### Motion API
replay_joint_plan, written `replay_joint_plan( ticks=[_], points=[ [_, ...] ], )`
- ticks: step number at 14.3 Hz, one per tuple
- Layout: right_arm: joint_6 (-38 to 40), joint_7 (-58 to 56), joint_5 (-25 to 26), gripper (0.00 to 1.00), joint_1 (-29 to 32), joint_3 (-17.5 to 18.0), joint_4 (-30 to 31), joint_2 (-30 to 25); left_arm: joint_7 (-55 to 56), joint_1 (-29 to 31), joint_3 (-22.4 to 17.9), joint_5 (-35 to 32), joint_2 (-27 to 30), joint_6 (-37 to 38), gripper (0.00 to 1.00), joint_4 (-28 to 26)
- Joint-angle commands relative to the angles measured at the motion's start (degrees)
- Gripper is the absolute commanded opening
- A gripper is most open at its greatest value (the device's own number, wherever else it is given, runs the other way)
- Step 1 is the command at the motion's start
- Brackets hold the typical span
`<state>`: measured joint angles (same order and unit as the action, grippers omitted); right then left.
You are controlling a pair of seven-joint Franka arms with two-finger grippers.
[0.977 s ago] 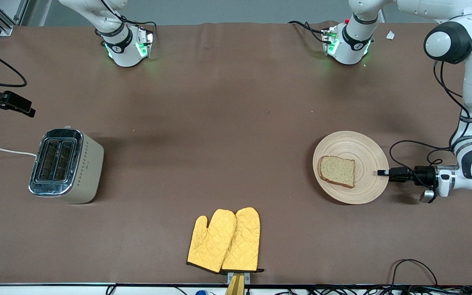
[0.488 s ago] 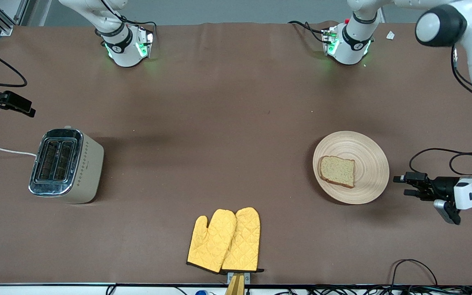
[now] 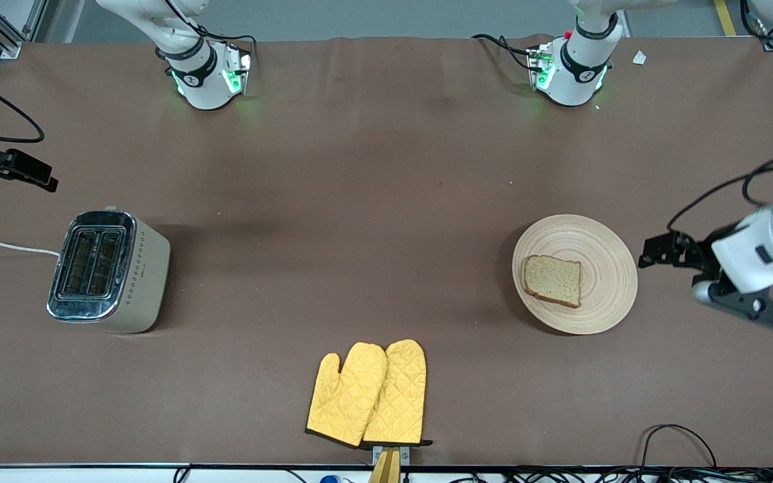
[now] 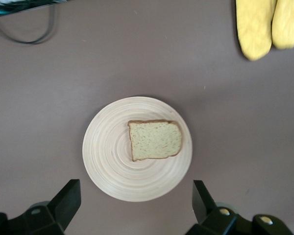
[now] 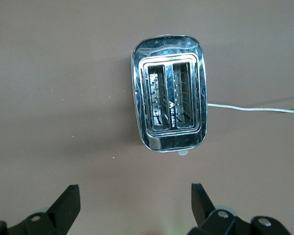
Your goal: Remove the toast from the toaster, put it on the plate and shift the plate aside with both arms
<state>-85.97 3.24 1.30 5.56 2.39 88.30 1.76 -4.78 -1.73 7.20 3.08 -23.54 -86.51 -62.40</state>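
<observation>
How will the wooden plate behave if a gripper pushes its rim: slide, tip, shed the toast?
The wooden plate looks flat, rigid and light, so it probably slides on the brown cloth rather than tipping. The toast lies loose and off-centre, so a sharp shove might shift it.

Overall light: even, fairly bright, diffuse, from above; colours read true on the brown table cover (image 3: pixel 359 201).
Shadows: soft and faint; a dim band lies on the cover beside the toaster (image 3: pixel 109 271), a thin dark edge sits under the plate (image 3: pixel 575 274), a narrow one under the oven mitts (image 3: pixel 368 393).
Glare: the toaster's chrome top mirrors pale light in the right wrist view (image 5: pixel 169 100).
Green glow: status lights tint both arm bases (image 3: pixel 207 77).
Blur: the left arm's wrist (image 3: pixel 759 258) is smeared.
Focus: the toast (image 4: pixel 154 140) is crisp.
</observation>
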Motion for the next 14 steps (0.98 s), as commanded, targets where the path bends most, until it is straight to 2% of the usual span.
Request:
replay_joint_plan(
  ticks=[1, 3, 6, 8, 9, 11, 14],
  points=[
    [0.72, 0.46, 0.29, 1.0, 0.24, 0.24, -0.76, 0.26, 9.68, -0.38, 0.53, -1.68, 10.06, 0.11, 1.0, -6.75],
    [0.72, 0.45, 0.29, 1.0, 0.24, 0.24, -0.76, 0.26, 10.23, 0.14, 0.62, -1.76, 16.83, -1.46, 1.0, -13.85],
    [0.72, 0.45, 0.29, 1.0, 0.24, 0.24, -0.76, 0.26, 9.79, 0.24, 0.62, -2.64, 27.81, -10.14, 1.0, -29.48],
    [0.72, 0.45, 0.29, 1.0, 0.41, 0.24, -0.76, 0.26, 9.87, 0.24, 0.97, -2.64, 33.19, -16.38, 1.0, -39.86],
    [0.72, 0.45, 0.29, 1.0, 0.41, 0.24, -0.68, 0.26, 9.61, 0.24, 0.97, -2.64, 35.3, -18.24, 1.0, -42.78],
    [0.72, 0.45, 0.2, 1.0, 0.41, 0.24, -0.59, 0.26, 9.52, -0.2, 1.06, -2.73, 35.85, -18.43, 1.0, -43.34],
    [0.54, 0.45, 0.02, 1.0, 0.41, 0.24, -0.24, 0.17, 9.35, 0.06, 0.8, -2.73, 33.13, -16.51, 1.0, -38.78]
  ],
)
